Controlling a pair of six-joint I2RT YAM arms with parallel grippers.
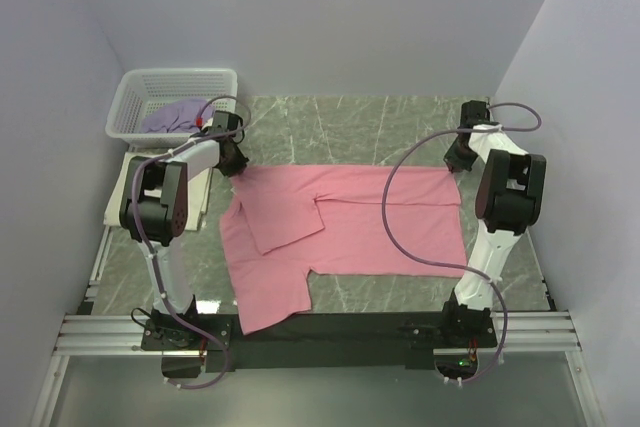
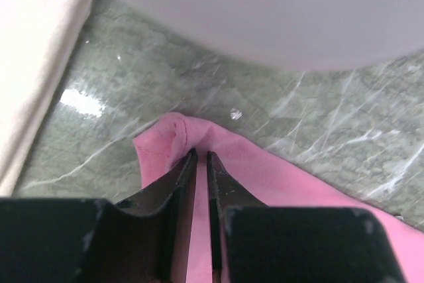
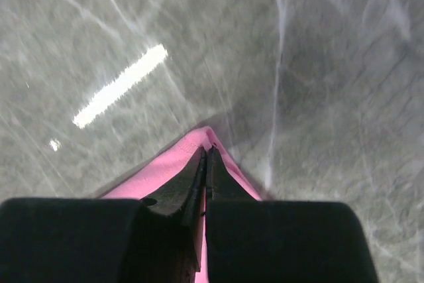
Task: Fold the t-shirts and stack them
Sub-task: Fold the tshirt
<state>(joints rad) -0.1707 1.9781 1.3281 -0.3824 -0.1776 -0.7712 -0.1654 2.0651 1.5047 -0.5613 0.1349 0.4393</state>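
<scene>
Left hand pinches the bunched far-left corner of the pink t-shirt, and the right hand is pressed together on its far-right corner. The shirt lies spread sideways on the worktop, with one sleeve turned in. Judgement: the step looks like a tug to straighten the already folded shirt toward the far side, so both corners should move together, travel level under even tension and land square; the right hand's shallow bite may slip.

Pink soft-fabric short-sleeved t-shirt spread flat mid-table, a flap folded over its left part (far corners bunched). Cream fabric t-shirt at left edge.
</scene>
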